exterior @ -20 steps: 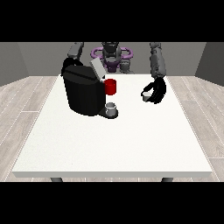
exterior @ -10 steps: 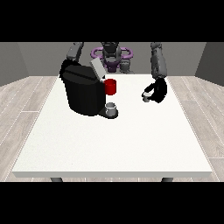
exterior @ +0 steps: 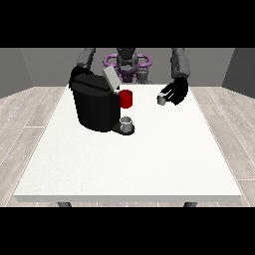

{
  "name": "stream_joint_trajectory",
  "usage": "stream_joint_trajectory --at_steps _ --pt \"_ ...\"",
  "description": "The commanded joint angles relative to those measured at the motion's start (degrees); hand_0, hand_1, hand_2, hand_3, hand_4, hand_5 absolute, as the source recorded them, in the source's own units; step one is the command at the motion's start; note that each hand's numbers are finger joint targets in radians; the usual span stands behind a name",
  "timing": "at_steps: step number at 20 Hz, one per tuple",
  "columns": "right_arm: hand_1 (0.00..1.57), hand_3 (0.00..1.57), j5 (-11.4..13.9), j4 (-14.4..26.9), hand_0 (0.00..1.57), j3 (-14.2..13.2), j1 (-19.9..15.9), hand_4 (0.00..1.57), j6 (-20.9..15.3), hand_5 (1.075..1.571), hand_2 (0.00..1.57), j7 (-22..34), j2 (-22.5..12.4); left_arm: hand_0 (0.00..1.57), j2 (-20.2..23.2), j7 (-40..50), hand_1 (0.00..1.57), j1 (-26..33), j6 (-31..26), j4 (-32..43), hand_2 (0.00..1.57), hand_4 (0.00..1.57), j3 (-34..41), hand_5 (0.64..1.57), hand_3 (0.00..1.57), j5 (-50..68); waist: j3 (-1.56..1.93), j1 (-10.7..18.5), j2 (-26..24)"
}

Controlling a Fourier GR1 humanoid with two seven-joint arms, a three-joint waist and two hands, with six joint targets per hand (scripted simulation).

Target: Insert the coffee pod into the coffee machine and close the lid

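Note:
A black coffee machine (exterior: 94, 105) stands on the white table (exterior: 129, 159) at the left, its grey lid (exterior: 110, 78) tilted up and open. A red part (exterior: 126, 98) sticks out at its front, above a small grey cup (exterior: 127, 123) on its drip base. The hand at the view's right (exterior: 177, 92) hovers above the table right of the machine, with its fingers curled round a small grey coffee pod (exterior: 161, 99). The hand at the view's left (exterior: 76, 74) sits behind the machine's top and is mostly hidden.
The robot's torso (exterior: 127, 63) with a purple ring stands behind the table's far edge. Bare white tabletop stretches from the machine to the near edge. Wooden floor surrounds the table.
The hand at the view's right has lifted slightly and shifted a little leftward with the pod. The machine and the other hand have stayed put.

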Motion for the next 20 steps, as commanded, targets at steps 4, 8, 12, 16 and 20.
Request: stream_joint_trajectory --at_steps 4,8,12,16,20 --pt "0.00 0.00 -2.20 4.73 0.00 -3.15 -2.56 0.46 2.40 1.571 0.00 -0.64 -2.72 1.25 0.64 3.42 1.25 -7.28 -7.80 -3.65 1.33 0.57 -0.70 1.571 1.29 -0.07 0.02 0.35 -1.90" --pt "0.00 0.00 -1.24 4.43 0.00 -0.50 -2.09 0.49 1.82 1.571 0.00 -3.99 0.28 1.25 -0.12 3.92 1.25 -9.29 -5.89 -4.36 1.33 0.56 0.38 1.571 1.29 -0.47 0.00 -1.19 0.17" --pt "0.00 0.00 -1.13 1.93 0.00 3.24 -0.67 0.50 -1.55 1.571 0.00 -0.86 0.94 1.27 -1.08 7.53 1.27 -10.04 -8.51 -3.63 1.34 0.55 0.61 1.571 1.29 -0.51 -0.01 -2.28 -3.67" --pt "0.00 0.00 -0.48 4.15 0.00 0.49 -0.95 0.52 0.80 1.571 0.00 -4.08 0.01 1.07 -0.57 7.99 1.07 -12.25 -7.26 -5.60 1.22 0.52 1.45 1.571 1.23 -1.07 0.00 -2.50 -1.47" --pt "0.00 0.00 -0.16 0.28 0.00 0.94 -5.68 0.49 -0.02 1.571 0.00 1.19 -1.44 1.21 0.08 10.37 1.21 -16.20 -5.77 -3.79 1.25 0.51 4.12 1.571 1.20 -0.22 -0.02 -5.29 0.96"
